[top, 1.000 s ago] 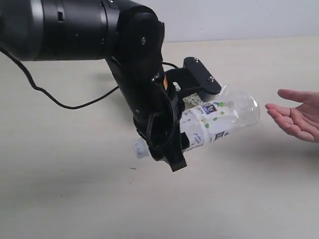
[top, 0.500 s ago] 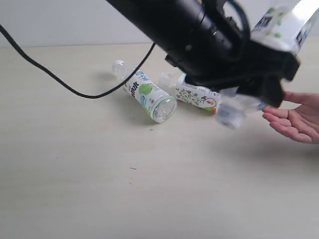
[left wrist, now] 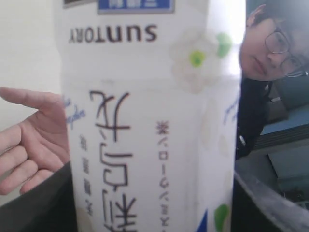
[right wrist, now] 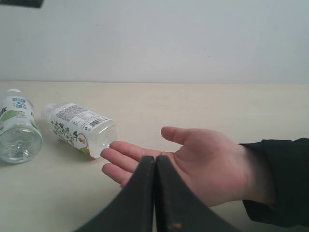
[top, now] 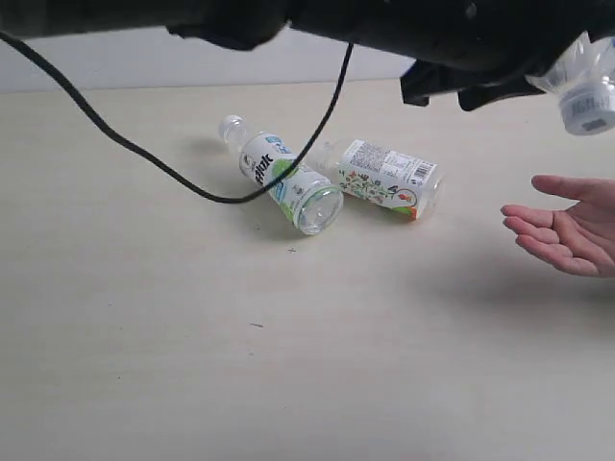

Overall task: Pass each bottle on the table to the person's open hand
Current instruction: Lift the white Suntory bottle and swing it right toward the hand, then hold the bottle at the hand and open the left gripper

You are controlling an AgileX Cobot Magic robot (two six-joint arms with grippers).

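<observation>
left gripper (left wrist: 154, 212) clamped on white-labelled clear plastic bottle (left wrist: 145, 121), airborne, white cap down, raised over the open bare hand (top: 567, 235). right gripper (right wrist: 155, 188) jaws pressed together, pointing at that palm. green-labelled clear bottle (top: 283, 182) and floral-labelled clear bottle (top: 384, 181) lie just beside each other, both look empty, on pale cream table (top: 144, 336) toward its far edge. Broad open tabletop on the near side.

table (top: 144, 384): pale cream | held bottle (left wrist: 149, 121): white label, green-centred white flowers | open hand (right wrist: 203, 164): pinkish | sleeve (right wrist: 280, 179): black
</observation>
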